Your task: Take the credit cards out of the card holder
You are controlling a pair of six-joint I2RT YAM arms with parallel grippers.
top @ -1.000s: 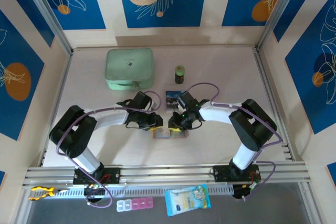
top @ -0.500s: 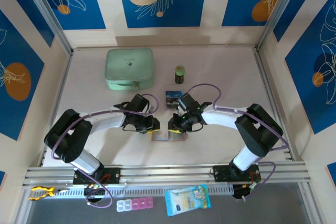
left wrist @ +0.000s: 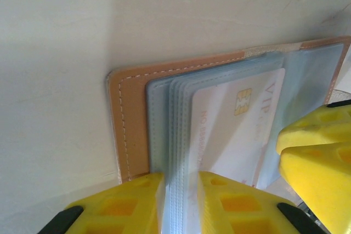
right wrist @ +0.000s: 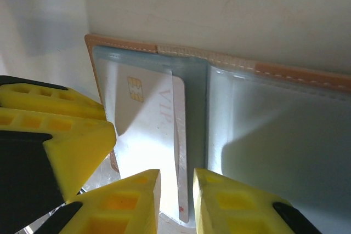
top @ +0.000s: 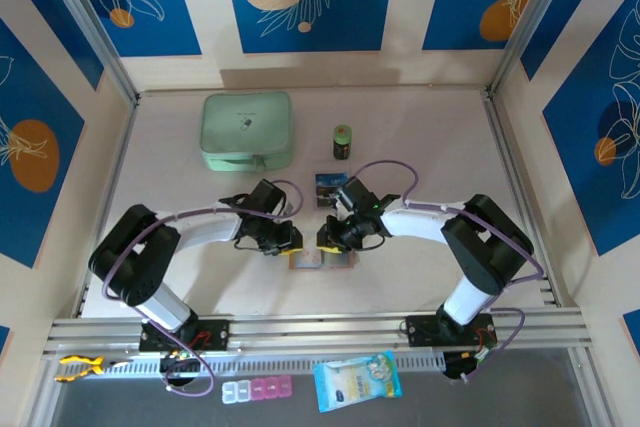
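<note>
The left hand [left wrist: 180, 187] pinches the wallet [left wrist: 129, 119] by its clear pockets [left wrist: 164, 130]. The right hand [right wrist: 176, 178] sits narrow around the white card [right wrist: 148, 119]. I cannot tell if it grips.

Printed in grey on the whitish card [left wrist: 236, 135] in the card holder [left wrist: 129, 124]: "VIP", beside the gold chip [left wrist: 242, 101]. Embossed along its long edge: "NO." plus digits too faint to read.

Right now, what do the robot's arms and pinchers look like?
The left arm and right arm are white tubes with chunky black joints, and a thin purple cable loops along each. The left gripper and right gripper have bright yellow plastic fingers with little square pockets.
</note>
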